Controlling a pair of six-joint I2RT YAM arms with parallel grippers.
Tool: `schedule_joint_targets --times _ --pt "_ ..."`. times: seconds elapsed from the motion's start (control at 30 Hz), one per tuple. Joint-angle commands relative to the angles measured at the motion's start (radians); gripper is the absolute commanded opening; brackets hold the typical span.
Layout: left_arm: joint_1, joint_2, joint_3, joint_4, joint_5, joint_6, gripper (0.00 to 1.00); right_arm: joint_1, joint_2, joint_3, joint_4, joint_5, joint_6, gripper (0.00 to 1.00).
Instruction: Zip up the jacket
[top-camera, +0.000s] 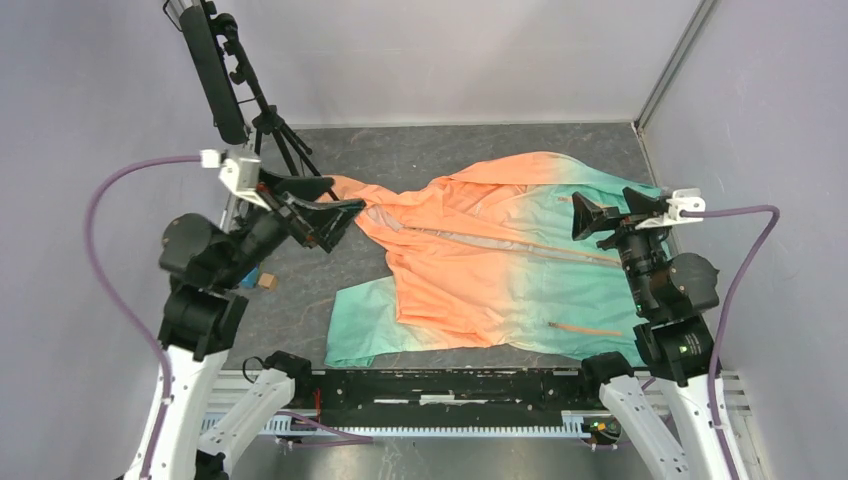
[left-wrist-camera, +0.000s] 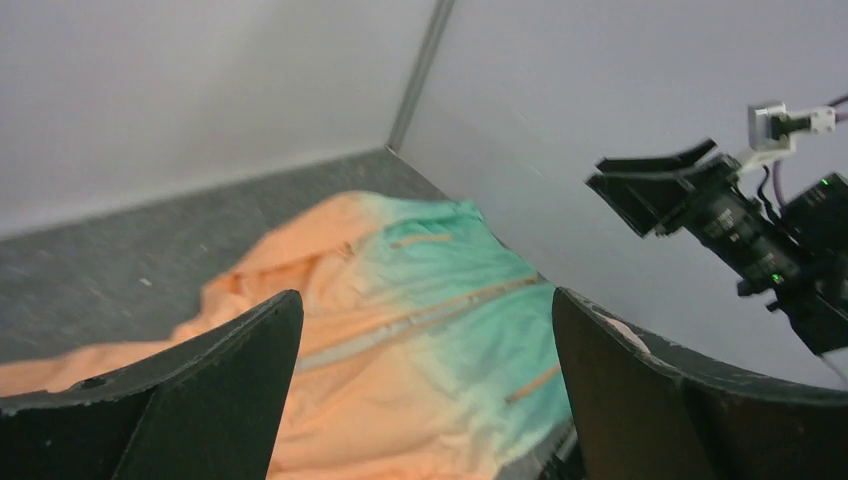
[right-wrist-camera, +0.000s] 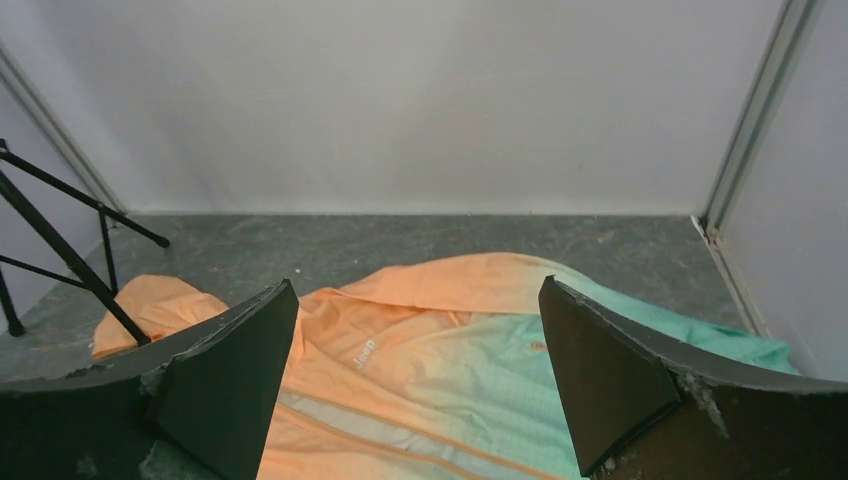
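Both hands hang wide open above the table (top-camera: 450, 150): the left hand (top-camera: 345, 197) at centre left, the right hand (top-camera: 612, 210) at centre right. Between them the jacket (top-camera: 480, 280) lies front up, spread and wrinkled, orange at the left fading to mint at the right. Its grey zipper (top-camera: 510, 246) runs left to right, dipping slightly rightward. The mint hem end lies under the right hand, so that arm seems nearer the likely start; the left hand sits beside the orange collar end. No slider is discernible.
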Motion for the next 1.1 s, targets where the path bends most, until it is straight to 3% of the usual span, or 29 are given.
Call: schedule_joint_targets --times 0.0,0.13,0.47,0.67,0.8,0.9,0.97,1.07 --pt "-0.007 0.042 -0.161 0.174 0.235 -0.222 1.0 0.004 0.034 -0.037 -0.032 0.071 0.008 0.98" --pt "-0.028 0.031 -0.299 0.338 0.322 -0.323 1.0 0.003 0.097 -0.076 -0.027 0.06 -0.029 0.98" --pt "-0.066 0.055 -0.428 0.279 0.286 -0.317 1.0 0.004 0.383 -0.153 -0.026 -0.01 -0.028 0.98" --pt "-0.224 0.13 -0.503 0.34 0.178 -0.343 1.0 0.004 0.614 -0.122 -0.08 -0.124 -0.021 0.98" --pt "-0.318 0.247 -0.503 0.351 0.075 -0.363 1.0 0.002 0.715 -0.099 -0.1 -0.038 0.042 0.98" --pt "-0.351 0.373 -0.475 0.346 0.058 -0.394 0.93 -0.002 0.764 -0.064 -0.129 0.09 0.072 0.98" --pt "-0.364 0.448 -0.455 0.35 0.074 -0.419 0.89 -0.056 0.774 -0.06 -0.128 0.127 0.088 0.98" --pt "-0.382 0.511 -0.425 0.348 0.099 -0.424 0.87 -0.22 0.773 -0.079 -0.102 -0.004 0.117 0.98"
